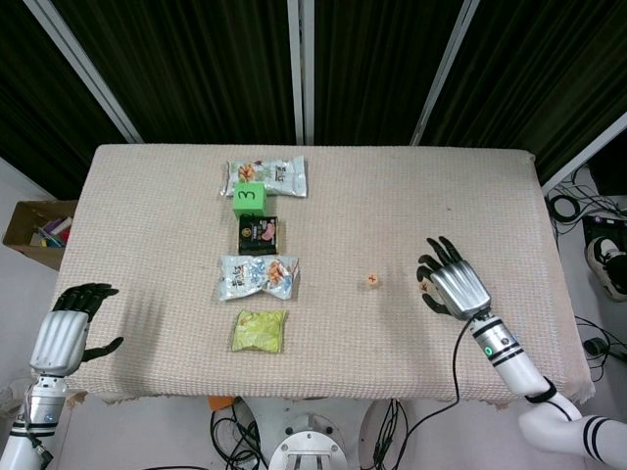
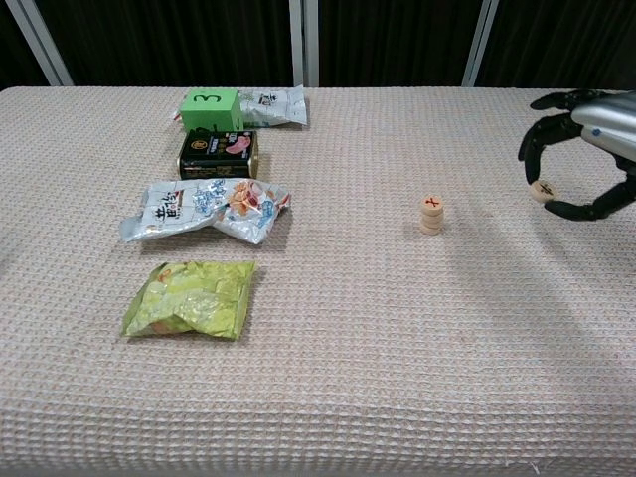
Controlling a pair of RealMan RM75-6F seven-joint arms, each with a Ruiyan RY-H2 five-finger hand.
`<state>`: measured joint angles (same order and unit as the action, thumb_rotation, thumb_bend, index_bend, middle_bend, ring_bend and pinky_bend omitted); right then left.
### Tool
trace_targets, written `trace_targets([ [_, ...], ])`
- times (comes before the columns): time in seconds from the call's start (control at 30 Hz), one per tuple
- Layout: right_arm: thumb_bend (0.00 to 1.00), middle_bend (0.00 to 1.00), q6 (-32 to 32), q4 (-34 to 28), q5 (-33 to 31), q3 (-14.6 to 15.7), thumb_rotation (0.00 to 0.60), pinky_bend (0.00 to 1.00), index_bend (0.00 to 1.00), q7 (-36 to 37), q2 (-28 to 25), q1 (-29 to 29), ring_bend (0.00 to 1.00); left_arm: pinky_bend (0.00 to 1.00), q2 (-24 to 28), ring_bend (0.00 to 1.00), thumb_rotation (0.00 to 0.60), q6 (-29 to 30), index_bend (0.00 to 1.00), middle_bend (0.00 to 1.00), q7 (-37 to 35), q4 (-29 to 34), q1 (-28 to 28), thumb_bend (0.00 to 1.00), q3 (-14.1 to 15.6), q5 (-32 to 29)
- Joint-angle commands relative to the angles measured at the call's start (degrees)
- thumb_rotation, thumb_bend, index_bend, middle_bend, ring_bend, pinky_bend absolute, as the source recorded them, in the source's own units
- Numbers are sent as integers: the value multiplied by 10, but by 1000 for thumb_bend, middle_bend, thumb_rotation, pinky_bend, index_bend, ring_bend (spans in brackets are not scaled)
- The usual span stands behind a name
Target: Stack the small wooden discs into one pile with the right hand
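Observation:
A short pile of small wooden discs stands on the table right of centre, with a red mark on top; the head view shows the pile too. My right hand hovers above the table to the right of the pile, pinching one more wooden disc between thumb and a finger while the other fingers stay spread. In the head view that disc shows at the right hand's fingertips. My left hand hangs off the table's front left corner, fingers apart, holding nothing.
A column of snack items lies left of centre: a silver packet, a green cube marked 3, a dark tin, a white-blue packet and a yellow-green packet. A cardboard box sits on the floor at left.

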<state>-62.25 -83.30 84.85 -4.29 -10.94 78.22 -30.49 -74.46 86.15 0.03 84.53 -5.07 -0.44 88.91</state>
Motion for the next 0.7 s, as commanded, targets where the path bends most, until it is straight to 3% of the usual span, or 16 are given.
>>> trace_targets([
  [0.03, 318, 294, 52, -24, -29, -28, 600, 0, 533, -36, 0, -42, 0, 184, -1, 170, 600, 1, 252, 222, -2, -1, 2, 85, 1, -1],
  [0.27, 318, 286, 111, -10, -67, -44, 600, 0, 532, -93, 39, -92, 0, 184, -5, 170, 600, 1, 252, 222, -11, -11, 5, 85, 1, -5],
  [0.7, 317, 278, 120, 1, -92, -41, 600, 0, 514, -123, 64, -114, 0, 184, -10, 170, 600, -3, 251, 222, -21, -22, 4, 85, 1, -6],
])
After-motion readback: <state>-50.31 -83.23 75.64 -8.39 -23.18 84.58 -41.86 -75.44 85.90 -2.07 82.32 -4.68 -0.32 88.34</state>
